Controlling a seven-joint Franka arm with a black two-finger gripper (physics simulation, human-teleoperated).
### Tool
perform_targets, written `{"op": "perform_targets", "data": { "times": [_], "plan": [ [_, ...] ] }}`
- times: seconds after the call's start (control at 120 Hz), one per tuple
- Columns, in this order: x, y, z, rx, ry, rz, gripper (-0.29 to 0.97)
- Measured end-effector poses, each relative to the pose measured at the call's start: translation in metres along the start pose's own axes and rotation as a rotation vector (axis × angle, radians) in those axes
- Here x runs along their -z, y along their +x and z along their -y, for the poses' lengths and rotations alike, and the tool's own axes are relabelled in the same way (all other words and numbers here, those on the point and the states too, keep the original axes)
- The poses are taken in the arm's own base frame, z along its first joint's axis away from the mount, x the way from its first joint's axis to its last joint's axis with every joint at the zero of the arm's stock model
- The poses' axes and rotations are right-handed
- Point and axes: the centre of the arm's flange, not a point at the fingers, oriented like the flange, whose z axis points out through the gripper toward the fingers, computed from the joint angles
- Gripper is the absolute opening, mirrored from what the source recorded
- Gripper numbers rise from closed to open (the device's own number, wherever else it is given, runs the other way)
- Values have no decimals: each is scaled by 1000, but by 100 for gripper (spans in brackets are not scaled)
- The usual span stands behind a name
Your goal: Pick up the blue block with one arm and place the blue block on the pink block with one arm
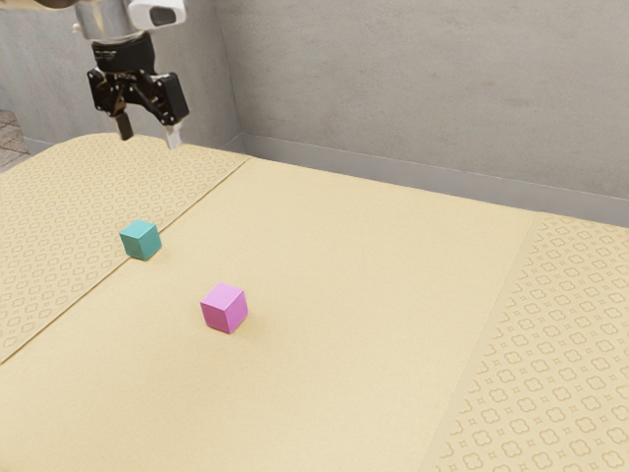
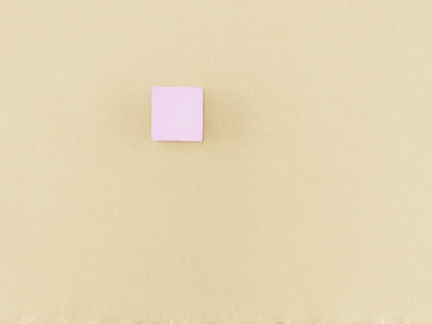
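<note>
— Two blocks on the table; where is yours?
— Blue block sits well below my gripper, which hangs open and empty; pink block lies near it, toward the exterior view's right.

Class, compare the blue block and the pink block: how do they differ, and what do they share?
The blue block is teal, the pink block magenta. The blue block sits at the patterned strip's edge, the pink block on plain surface. The blue block lies to the exterior view's left of the pink block. Both are similar-sized cubes resting flat.
</note>
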Motion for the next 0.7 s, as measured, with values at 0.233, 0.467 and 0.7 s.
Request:
{"op": "perform_targets", "data": {
  "times": [0.233, 0.467, 0.7],
  "plan": [
    [-2, -2, 1, -6, -1, 21, 68],
    [121, -68, -106, -217, 117, -168, 68],
    [55, -28, -73, -167, 153, 21, 68]
  ]
}}
